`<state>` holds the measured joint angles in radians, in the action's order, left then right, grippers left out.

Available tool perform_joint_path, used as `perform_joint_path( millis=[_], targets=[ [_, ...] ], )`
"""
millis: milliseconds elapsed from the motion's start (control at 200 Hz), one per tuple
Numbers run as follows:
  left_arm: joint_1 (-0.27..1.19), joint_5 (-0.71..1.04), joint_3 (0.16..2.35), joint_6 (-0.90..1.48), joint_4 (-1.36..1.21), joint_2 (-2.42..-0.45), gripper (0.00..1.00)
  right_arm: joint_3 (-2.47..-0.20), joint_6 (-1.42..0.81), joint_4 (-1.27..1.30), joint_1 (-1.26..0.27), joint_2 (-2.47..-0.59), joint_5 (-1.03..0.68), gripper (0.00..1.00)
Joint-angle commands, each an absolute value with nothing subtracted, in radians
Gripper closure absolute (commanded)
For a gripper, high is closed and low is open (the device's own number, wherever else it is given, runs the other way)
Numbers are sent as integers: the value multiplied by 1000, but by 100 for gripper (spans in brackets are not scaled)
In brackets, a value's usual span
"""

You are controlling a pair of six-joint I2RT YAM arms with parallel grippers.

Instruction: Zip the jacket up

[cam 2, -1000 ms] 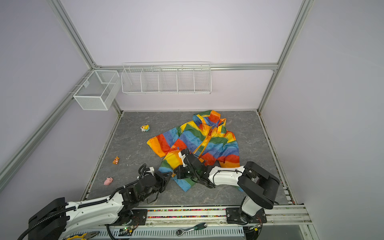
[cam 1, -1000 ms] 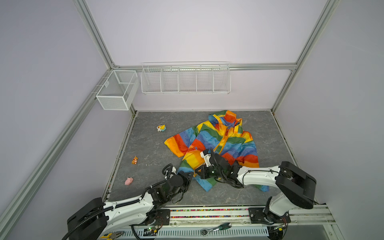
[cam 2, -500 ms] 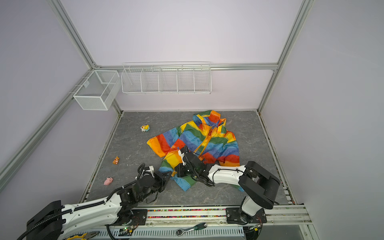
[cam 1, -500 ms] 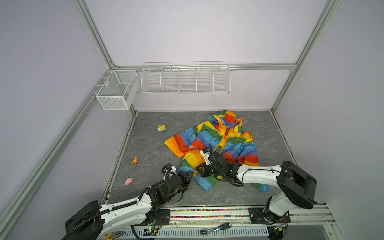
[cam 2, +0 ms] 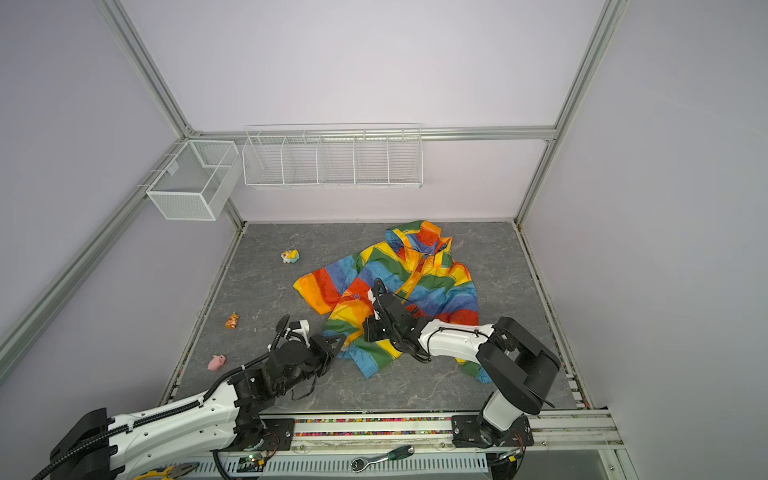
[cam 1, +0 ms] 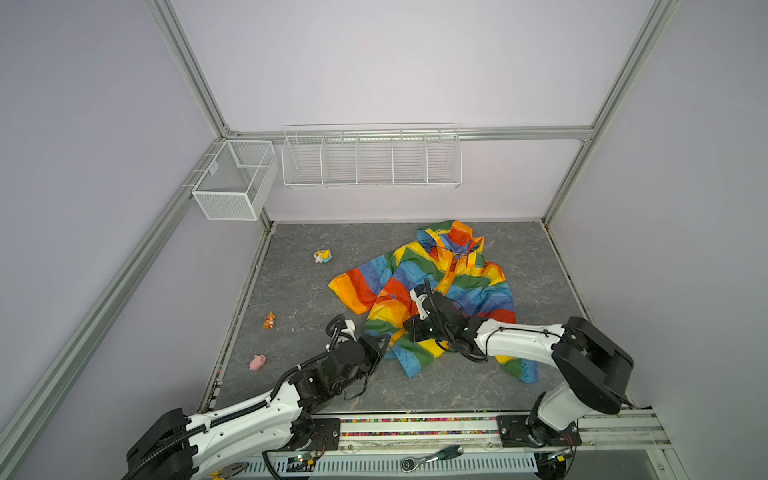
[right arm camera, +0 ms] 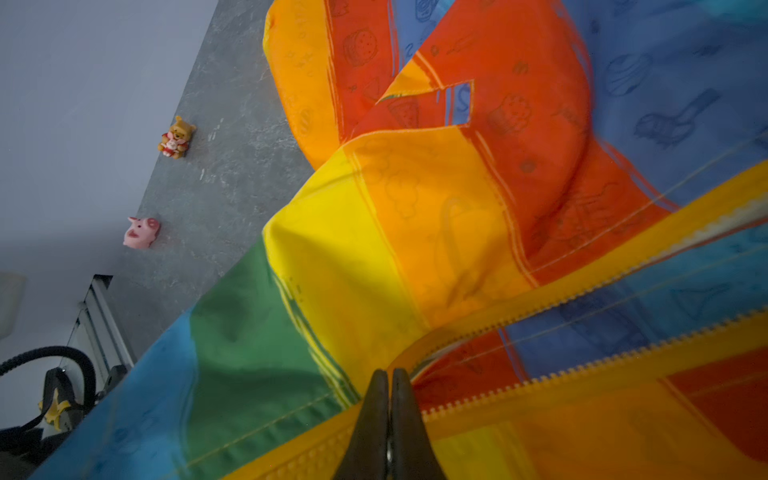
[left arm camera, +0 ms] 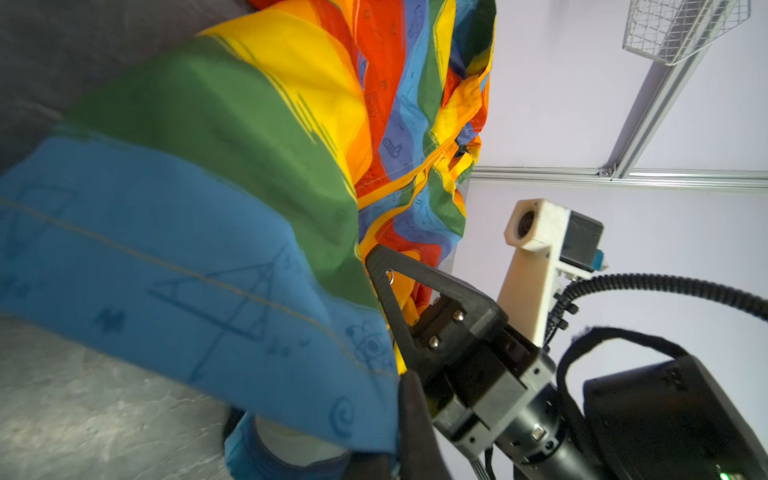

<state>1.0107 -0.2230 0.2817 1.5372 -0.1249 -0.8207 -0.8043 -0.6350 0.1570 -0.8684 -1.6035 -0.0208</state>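
Observation:
The rainbow-striped jacket (cam 1: 440, 286) lies spread on the grey floor, hood toward the back wall. My left gripper (cam 1: 384, 343) sits at its front hem. In the left wrist view that gripper (left arm camera: 405, 395) is shut on the blue hem (left arm camera: 249, 316), and the fabric hides one finger. My right gripper (cam 1: 409, 329) lies low over the jacket front. In the right wrist view it (right arm camera: 390, 374) is shut at the point where the two orange-yellow zipper rows (right arm camera: 582, 291) meet, with a metal glint between the pads. The left wrist view shows a small metal ring at the right gripper's tip (left arm camera: 380, 257).
Three small toys lie left of the jacket: a pink pig (cam 1: 257, 361), an orange bear (cam 1: 270, 321) and a yellow-blue figure (cam 1: 322, 255). Two white wire baskets (cam 1: 370, 158) (cam 1: 232, 183) hang on the walls. A ratchet tool (cam 1: 428, 459) lies on the front rail.
My right gripper has crept a little away from the front rail along the zipper line. The left gripper has risen a little, and both stay shut.

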Motion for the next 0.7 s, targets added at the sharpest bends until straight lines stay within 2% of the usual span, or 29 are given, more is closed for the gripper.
perform_joint_path(
  millis=[0, 280, 470, 585, 695],
  targets=[
    [980, -211, 355, 1441, -50, -809, 100, -829, -565, 54, -814, -1570, 41, 94],
    [887, -173, 478, 1286, 94, -827, 100, -873, -506, 0, -676, -1550, 3, 94],
    [779, -100, 633, 1100, 142, -949, 100, -937, -482, -24, -595, -1525, -58, 94],
    [730, -54, 870, 913, 235, -1110, 100, -987, -468, -60, -529, -1490, -98, 94],
    [716, 2, 1203, 742, 334, -1325, 100, -1057, -447, -116, -436, -1451, -128, 94]
  ],
)
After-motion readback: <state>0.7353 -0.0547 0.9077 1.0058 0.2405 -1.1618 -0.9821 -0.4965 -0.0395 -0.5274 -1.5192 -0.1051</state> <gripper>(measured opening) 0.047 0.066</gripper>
